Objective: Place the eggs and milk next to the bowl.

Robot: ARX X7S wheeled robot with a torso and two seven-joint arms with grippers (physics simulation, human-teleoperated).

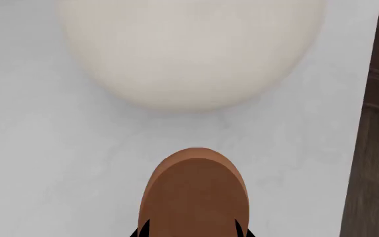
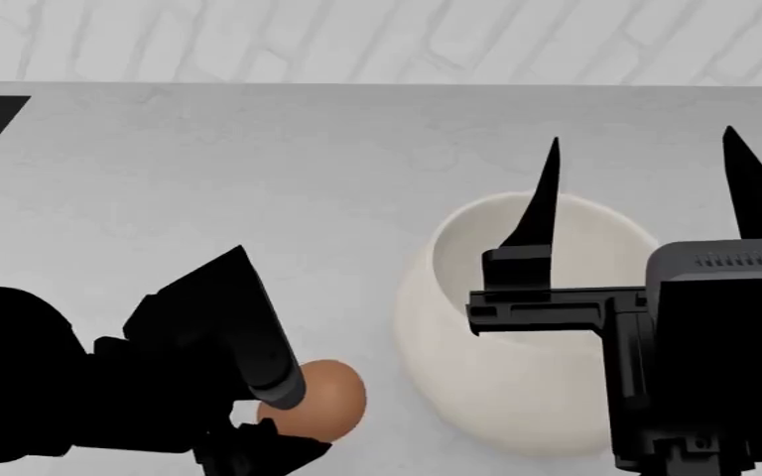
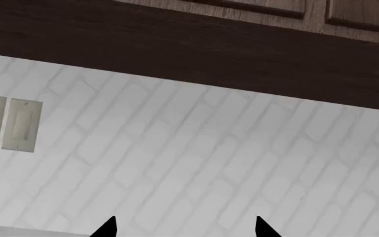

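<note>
The left gripper (image 2: 275, 416) grasps the reddish-brown egg (image 2: 321, 399) just beside the bowl (image 2: 514, 397); the right gripper (image 2: 639, 183) is released. No milk or second egg is visible.

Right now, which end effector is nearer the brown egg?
Left. The left end effector grips the brown egg; the right end effector is raised, open, over the bowl.

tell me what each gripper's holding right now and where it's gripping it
The left gripper holds the reddish-brown egg, fingers pinching its opposite sides. The right gripper is open and holds nothing.
</note>
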